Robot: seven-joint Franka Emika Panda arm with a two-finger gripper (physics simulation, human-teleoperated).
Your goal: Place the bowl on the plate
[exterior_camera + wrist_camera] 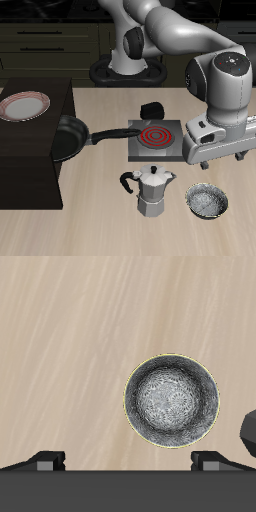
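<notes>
The bowl (pixel 206 202) is small, round and grey with a speckled inside, and stands on the wooden table near its front edge. It shows from straight above in the wrist view (pixel 171 398). The plate (pixel 24 105), white with a reddish-pink rim, lies on top of a dark cabinet (pixel 40 150) at the far side of the table from the bowl. My gripper (pixel 208 158) hangs above the bowl, a little farther back than it. In the wrist view the gripper (pixel 128 461) is open and empty, its fingertips (pixel 45 459) wide apart and clear of the bowl.
A moka pot (pixel 150 190) stands beside the bowl; its dark edge (pixel 248 431) shows in the wrist view. A red-coiled stove burner (pixel 155 140) lies behind it, with its black knob (pixel 150 110) farther back. A black frying pan (pixel 62 137) sits on the table beside the cabinet.
</notes>
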